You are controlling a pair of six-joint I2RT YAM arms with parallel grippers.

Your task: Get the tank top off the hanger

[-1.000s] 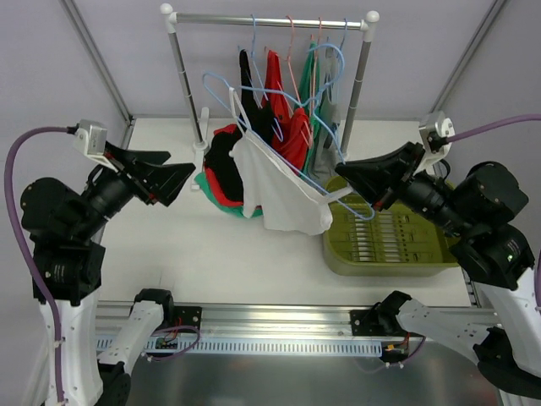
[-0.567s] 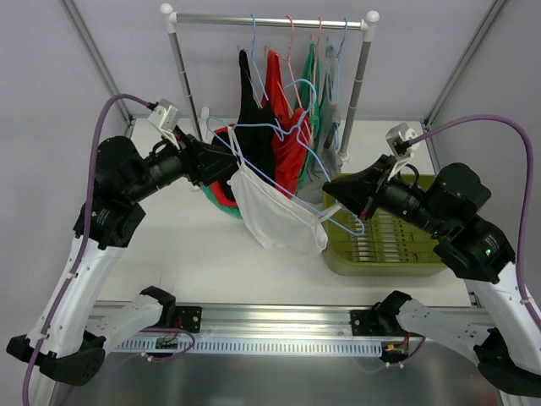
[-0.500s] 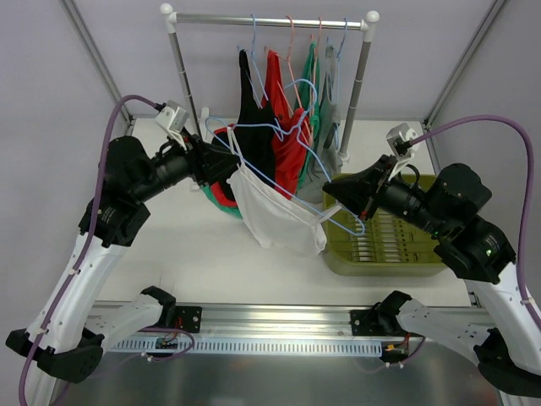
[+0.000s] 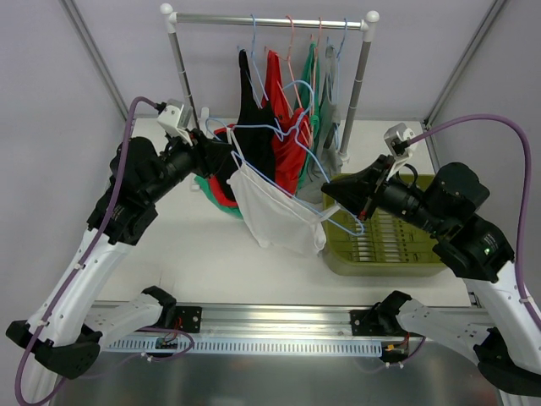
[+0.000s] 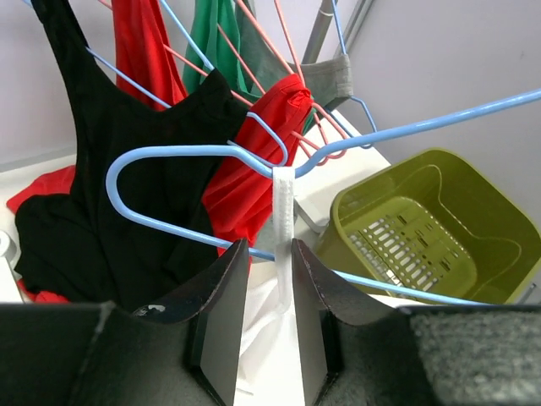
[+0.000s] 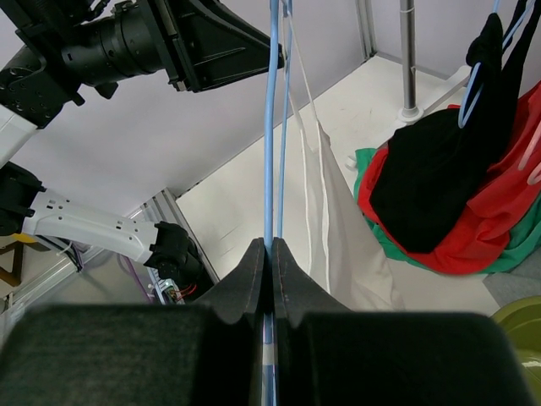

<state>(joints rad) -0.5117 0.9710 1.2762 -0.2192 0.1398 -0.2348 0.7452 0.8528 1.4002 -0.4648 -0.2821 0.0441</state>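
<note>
A white tank top (image 4: 275,211) hangs from a light-blue hanger (image 4: 262,129) held out in front of the rack. My right gripper (image 4: 328,193) is shut on the hanger's lower wire (image 6: 271,127), and the white cloth (image 6: 338,237) drapes just to its left. My left gripper (image 4: 230,161) is at the hanger's left shoulder. In the left wrist view its jaws (image 5: 269,245) stand narrowly open on either side of the white strap (image 5: 283,203) where it loops over the blue wire (image 5: 169,152). The strap lies close to the right finger, with a gap on the left.
A clothes rack (image 4: 270,19) behind carries black, red, green and grey garments on several hangers. A pile of black, red and green clothes (image 4: 221,190) lies at its foot. An olive-green basket (image 4: 397,245) sits at the right, under my right arm.
My left arm swung in from the far left to the hanger's shoulder and its jaws narrowed around the strap. The right gripper shifted the hanger slightly left early on, then held still.
</note>
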